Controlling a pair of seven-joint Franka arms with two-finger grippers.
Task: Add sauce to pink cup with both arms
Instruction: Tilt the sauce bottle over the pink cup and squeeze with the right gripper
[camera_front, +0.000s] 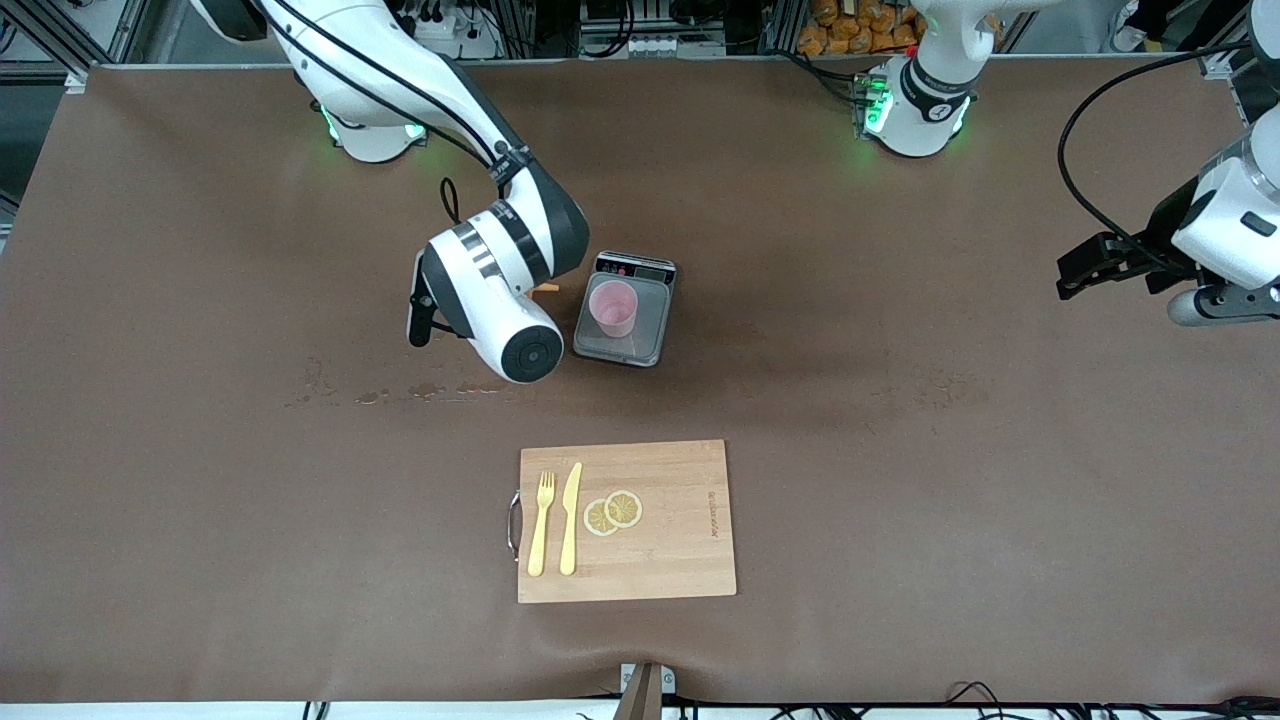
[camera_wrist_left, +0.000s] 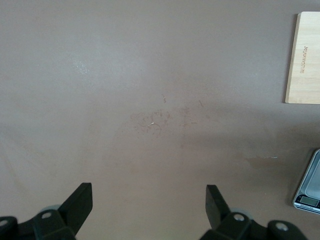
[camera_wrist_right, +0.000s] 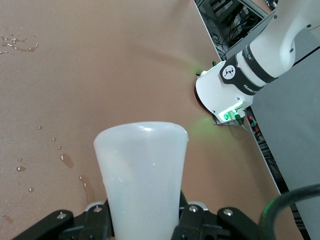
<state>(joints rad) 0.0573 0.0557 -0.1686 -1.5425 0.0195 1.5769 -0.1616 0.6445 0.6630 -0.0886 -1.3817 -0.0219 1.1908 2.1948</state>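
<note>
Nearest the front camera, a wooden board (camera_front: 627, 522) with fork (camera_front: 540, 523), knife (camera_front: 571, 518) and lemon slices (camera_front: 613, 512). Farther up the tabletop (camera_front: 900, 450), pink cup (camera_front: 613, 308) upright on the scale (camera_front: 622, 309); just beside it, right claw (camera_wrist_right: 142, 220) clamped tight on the sauce bottle (camera_wrist_right: 141, 175). Left claw (camera_wrist_left: 149, 202) spread wide, waiting over bare tabletop at its own end.

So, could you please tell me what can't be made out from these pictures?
- Sauce bottle: the front view shows only its orange tip; the right arm's wrist hides the rest. The right wrist view shows only its whitish body.
- Right claw: hidden under the arm in the front view.
- Pink cup contents: too small to tell.
- Scale display: unreadable; cut off in the left wrist view.
- Left claw: open over bare table, waiting.
</note>
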